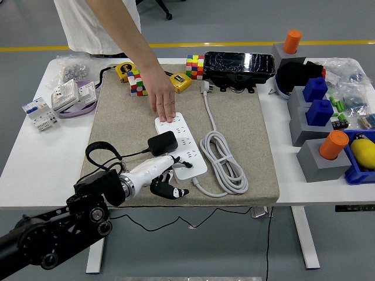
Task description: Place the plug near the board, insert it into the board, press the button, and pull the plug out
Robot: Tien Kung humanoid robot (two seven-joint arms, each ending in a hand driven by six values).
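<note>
A white power board [183,138] lies on the beige mat [246,117]. The black plug [163,143] sits on the board's left side, its black cable [102,153] looping off to the left. My left hand [166,178] is at the board's near left corner, just below the plug; its fingers are loosely spread and hold nothing. A person's hand [163,105] presses flat on the board's far end. I cannot tell whether the plug's pins are fully seated.
The board's white cord [225,164] lies coiled to its right. Colour cubes [195,66], a yellow tape measure [180,82] and a black box [239,63] line the mat's far edge. Grey blocks with blue and orange pegs [319,111] stand at right, white sockets [73,93] at left.
</note>
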